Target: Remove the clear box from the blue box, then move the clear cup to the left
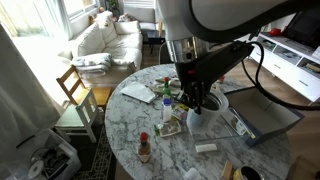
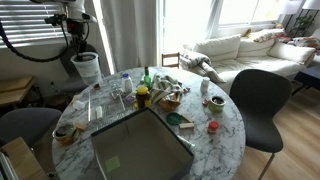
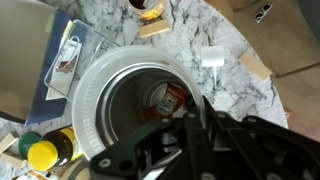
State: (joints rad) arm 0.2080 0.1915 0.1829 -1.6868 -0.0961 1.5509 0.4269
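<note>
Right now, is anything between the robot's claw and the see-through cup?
Nothing. In the wrist view the gripper is right on the cup, with its fingers at the rim, seemingly pinching the wall.

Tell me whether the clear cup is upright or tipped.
Upright. The wrist view looks straight down into the clear cup, whose rim shows round; in an exterior view its mouth faces up.

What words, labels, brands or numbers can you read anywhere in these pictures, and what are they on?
No text can be read in any view.
On the printed packet, wrist view: a white label with dark marks, too blurred to read.
On the small bottle with red on it, in an exterior view: too small to read.
On the yellow-lidded jar: no lettering shows.
On the clear cup: no print shows.
</note>
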